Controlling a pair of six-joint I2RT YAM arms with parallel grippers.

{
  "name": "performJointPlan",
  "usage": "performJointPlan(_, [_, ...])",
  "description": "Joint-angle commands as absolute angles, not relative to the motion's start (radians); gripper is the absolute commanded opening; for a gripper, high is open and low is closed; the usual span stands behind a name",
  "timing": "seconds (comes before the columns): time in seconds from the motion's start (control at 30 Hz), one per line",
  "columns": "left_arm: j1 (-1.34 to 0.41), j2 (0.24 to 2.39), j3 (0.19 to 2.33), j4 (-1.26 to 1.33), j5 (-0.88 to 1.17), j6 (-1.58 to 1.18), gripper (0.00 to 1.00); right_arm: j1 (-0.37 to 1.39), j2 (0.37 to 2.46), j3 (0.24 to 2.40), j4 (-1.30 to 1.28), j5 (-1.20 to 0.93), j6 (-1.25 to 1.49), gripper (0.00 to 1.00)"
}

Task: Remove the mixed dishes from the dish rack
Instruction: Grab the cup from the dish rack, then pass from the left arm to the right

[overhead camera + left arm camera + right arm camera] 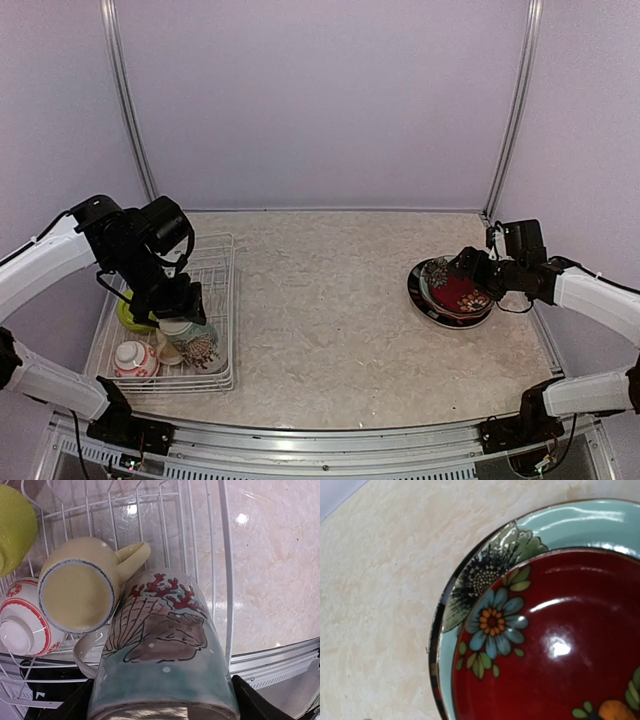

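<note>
The white wire dish rack (222,262) stands at the left. My left gripper (184,304) is over its near right part, shut on the pale teal patterned mug (198,342). In the left wrist view the mug (162,645) fills the space between the black fingers (250,700). In the rack lie the yellow mug (80,587), the lime-green bowl (134,318) and the red-white patterned bowl (132,358). At the right the dark red floral plate (560,645) sits on the pale teal plate (570,525) and the black-rimmed plate (435,645). My right gripper (472,266) hovers over this stack (450,295); its fingers are hidden.
The rack's right wall wire (227,580) runs just beside the held mug. The marble table top (330,300) lies between the rack and the plates. The table's metal front rail (330,440) runs along the near side. Walls close off the back and both sides.
</note>
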State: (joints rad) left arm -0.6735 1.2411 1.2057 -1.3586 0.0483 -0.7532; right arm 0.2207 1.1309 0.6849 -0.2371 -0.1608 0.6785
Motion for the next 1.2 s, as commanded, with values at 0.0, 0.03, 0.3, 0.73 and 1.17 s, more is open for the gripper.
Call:
performJointPlan(0.0, [-0.664, 1.197, 1.305, -1.57, 0.03, -0.744, 0.24, 0.232, 1.149, 0.71, -0.231, -0.168, 0.679, 0.9])
performJointPlan(0.03, [-0.662, 1.193, 1.314, -1.58, 0.028, -0.744, 0.23, 0.233, 1.152, 0.713, -0.23, -0.171, 0.68, 0.9])
performJointPlan(0.3, [-0.648, 1.126, 1.372, -1.639, 0.013, -0.741, 0.13, 0.24, 1.176, 0.74, -0.227, -0.171, 0.677, 0.9])
performJointPlan(0.73, [-0.58, 1.128, 1.649, -1.639, 0.058, -0.633, 0.05, 0.284, 1.254, 0.81, -0.212, -0.173, 0.676, 0.9])
performJointPlan(1.17, [-0.499, 1.291, 1.588, -1.006, 0.442, -0.692, 0.01, 0.543, 1.388, 0.889, 0.083, -0.301, 0.816, 0.9])
